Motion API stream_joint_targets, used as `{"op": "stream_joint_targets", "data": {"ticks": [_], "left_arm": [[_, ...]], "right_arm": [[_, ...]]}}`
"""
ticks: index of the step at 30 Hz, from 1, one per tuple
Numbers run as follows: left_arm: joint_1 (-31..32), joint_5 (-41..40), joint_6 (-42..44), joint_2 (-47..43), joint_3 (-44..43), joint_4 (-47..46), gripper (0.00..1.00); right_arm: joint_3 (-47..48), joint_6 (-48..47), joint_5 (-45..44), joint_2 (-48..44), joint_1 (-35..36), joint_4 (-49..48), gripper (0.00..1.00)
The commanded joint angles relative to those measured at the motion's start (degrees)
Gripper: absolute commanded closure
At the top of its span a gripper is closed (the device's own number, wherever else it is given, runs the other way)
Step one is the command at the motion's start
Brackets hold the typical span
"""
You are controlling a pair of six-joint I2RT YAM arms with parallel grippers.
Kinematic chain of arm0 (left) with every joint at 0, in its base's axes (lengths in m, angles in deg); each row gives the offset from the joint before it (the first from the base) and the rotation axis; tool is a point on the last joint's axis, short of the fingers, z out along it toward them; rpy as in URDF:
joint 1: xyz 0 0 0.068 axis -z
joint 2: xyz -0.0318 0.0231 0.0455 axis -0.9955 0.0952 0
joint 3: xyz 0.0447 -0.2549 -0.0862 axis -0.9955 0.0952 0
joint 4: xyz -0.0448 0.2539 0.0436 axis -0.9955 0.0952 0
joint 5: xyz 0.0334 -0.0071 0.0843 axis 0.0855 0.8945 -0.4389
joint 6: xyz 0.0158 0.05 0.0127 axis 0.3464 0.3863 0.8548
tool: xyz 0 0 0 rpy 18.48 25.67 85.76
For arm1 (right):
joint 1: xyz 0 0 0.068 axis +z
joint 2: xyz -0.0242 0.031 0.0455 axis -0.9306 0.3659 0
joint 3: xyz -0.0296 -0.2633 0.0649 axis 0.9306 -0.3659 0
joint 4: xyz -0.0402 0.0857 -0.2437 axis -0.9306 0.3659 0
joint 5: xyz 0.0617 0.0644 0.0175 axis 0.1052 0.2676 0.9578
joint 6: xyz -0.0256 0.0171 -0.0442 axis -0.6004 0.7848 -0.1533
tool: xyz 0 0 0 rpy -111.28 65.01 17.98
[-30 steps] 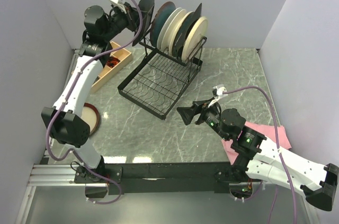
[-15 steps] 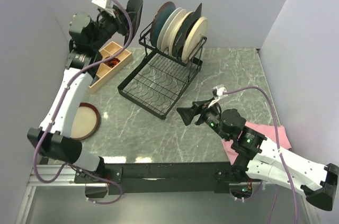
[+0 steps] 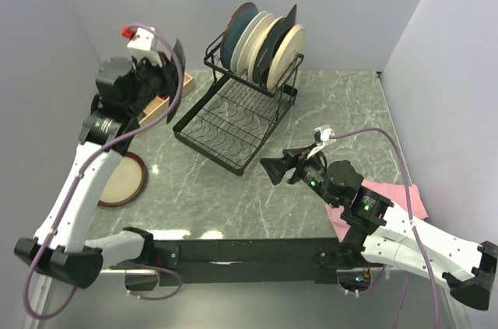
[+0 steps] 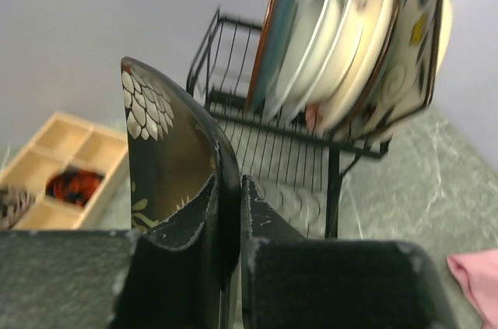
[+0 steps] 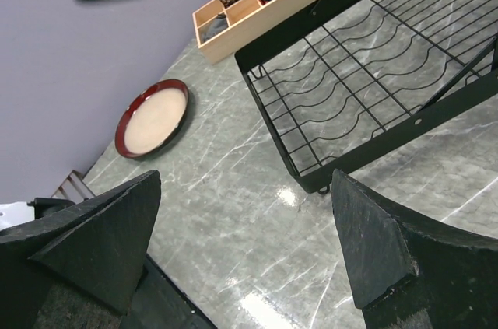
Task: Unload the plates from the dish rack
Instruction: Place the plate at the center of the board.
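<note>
My left gripper (image 4: pixel 230 216) is shut on the edge of a black square plate with white flowers (image 4: pixel 163 142). It holds the plate upright in the air, left of the dish rack (image 3: pixel 237 115), above the wooden tray. In the top view the plate (image 3: pixel 178 57) sticks up from the gripper (image 3: pixel 166 74). Several plates (image 3: pixel 263 37) stand on edge in the rack's upper frame: a teal one, pale round ones and a cream square flowered one (image 4: pixel 412 33). A brown-rimmed tan plate (image 3: pixel 121 178) lies flat on the table at the left. My right gripper (image 3: pixel 272 167) hovers open over the table in front of the rack, with nothing in it.
A wooden compartment tray (image 4: pixel 58 169) lies left of the rack, by the back wall. A pink cloth (image 3: pixel 406 198) lies at the right, under the right arm. The rack's flat lower grid (image 5: pixel 366 64) holds nothing. Grey walls stand on three sides.
The left arm has swung left and down with the black plate, away from the rack and towards the tray. The right arm has not moved.
</note>
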Motion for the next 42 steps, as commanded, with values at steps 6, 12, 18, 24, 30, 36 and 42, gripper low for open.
{"op": "stream_joint_targets", "data": {"ticks": [6,12,18,24,30,36,42], "left_arm": [[5.57,-11.94,-3.95,-13.88,8.88,6.13,0.99],[8.20,-14.93,-7.20,-16.53,11.09,13.36,0.99],[10.58,-17.13,-11.24,-14.86,14.51,18.90,0.99],[12.43,-24.42,-14.23,-13.54,14.17,25.22,0.99],[13.74,-25.05,-14.85,-11.17,16.88,26.11,0.99],[17.08,-25.13,-17.57,-7.66,18.91,24.97,0.99],[20.16,-25.83,-21.70,-3.36,21.72,25.32,0.99]], "right_arm": [[3.07,0.04,-0.71,0.46,0.66,-0.94,0.05],[3.16,0.04,-0.44,0.72,0.66,-0.94,0.05],[3.07,-0.13,-0.88,-0.15,0.66,-0.59,0.05],[2.98,-0.13,-0.97,-0.77,0.66,-0.59,0.05],[2.99,-0.48,-2.02,-1.03,0.66,-0.33,0.04],[3.07,-0.66,-2.29,-1.12,0.66,-0.24,0.04],[2.98,-0.84,-2.82,-1.30,0.66,-0.06,0.04]]}}
